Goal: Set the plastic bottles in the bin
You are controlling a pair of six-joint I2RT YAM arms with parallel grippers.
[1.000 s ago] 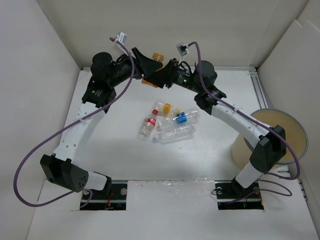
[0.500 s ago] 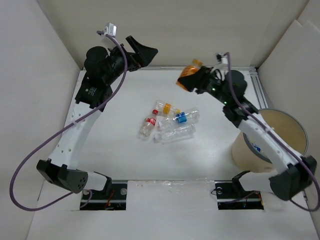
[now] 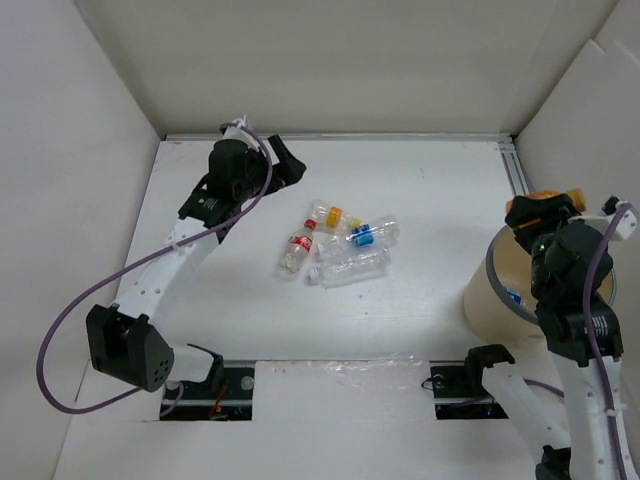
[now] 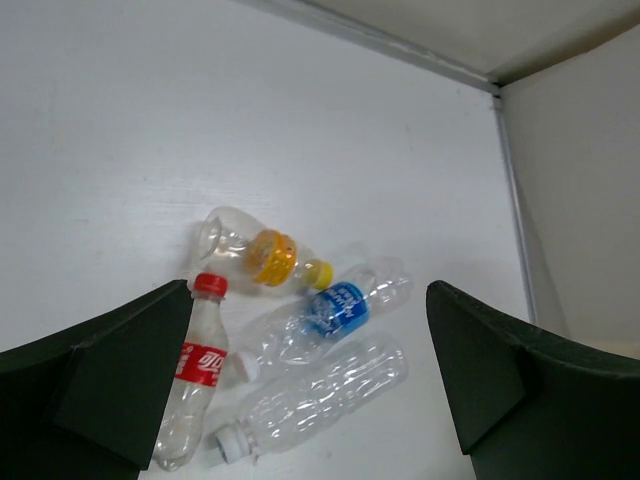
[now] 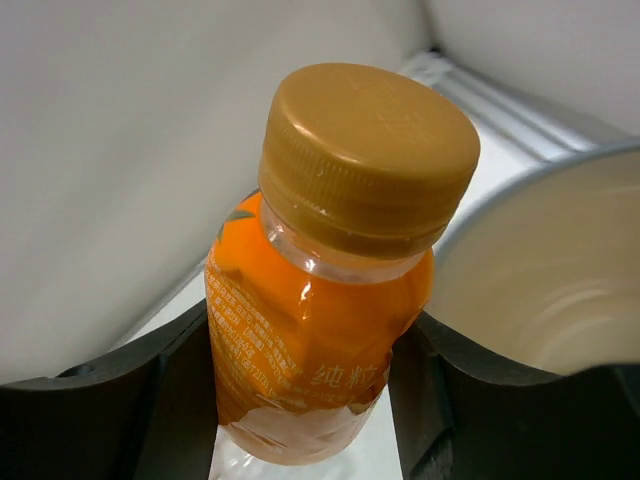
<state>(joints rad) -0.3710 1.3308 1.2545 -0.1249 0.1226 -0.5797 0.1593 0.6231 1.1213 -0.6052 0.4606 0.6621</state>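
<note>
An orange bottle (image 5: 320, 290) with a gold cap is clamped between the jaws of the right gripper (image 5: 312, 395), just beside the rim of the bin (image 5: 540, 190). White Chinese characters are printed on its label, perhaps "纯粹". The jaws of the left gripper (image 4: 305, 375) are held wide apart above the table (image 4: 150, 120). A red-labelled bottle (image 4: 200, 365) with white characters, a blue-labelled bottle (image 4: 335, 308), a yellow-banded bottle (image 4: 268, 256) and a plain bottle (image 4: 320, 398) are laid close together mid-table, well apart from walls and bin.

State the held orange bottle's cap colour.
The orange bottle has a golden-brown cap; right wrist view.
</note>
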